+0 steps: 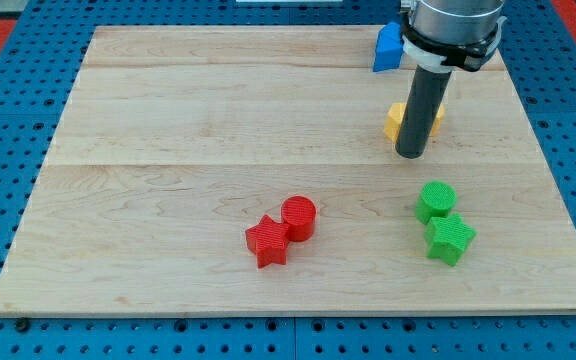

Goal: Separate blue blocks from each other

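Note:
Two blue blocks touch at the view's top right, partly hidden behind the arm; the front one is a triangle, and I cannot make out the other's shape. My tip (pixel 411 154) rests on the board just below a yellow block (pixel 396 121), which the rod partly covers. The tip is well below the blue blocks and above the green blocks.
A red cylinder (pixel 299 216) touches a red star (pixel 267 241) at bottom centre. A green cylinder (pixel 436 200) sits just above a green star (pixel 450 239) at lower right. The wooden board (pixel 168 130) lies on a blue pegboard.

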`<move>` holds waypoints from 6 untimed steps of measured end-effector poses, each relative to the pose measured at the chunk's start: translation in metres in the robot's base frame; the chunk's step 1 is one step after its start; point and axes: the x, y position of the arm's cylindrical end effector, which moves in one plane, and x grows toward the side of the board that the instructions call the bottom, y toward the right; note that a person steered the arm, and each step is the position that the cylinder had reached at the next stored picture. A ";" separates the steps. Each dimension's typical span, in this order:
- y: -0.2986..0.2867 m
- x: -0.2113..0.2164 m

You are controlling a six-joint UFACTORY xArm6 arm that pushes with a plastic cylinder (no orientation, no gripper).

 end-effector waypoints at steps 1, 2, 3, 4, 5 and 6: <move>0.019 -0.006; 0.121 -0.027; 0.142 -0.028; 0.133 -0.110; 0.133 -0.130; 0.108 -0.131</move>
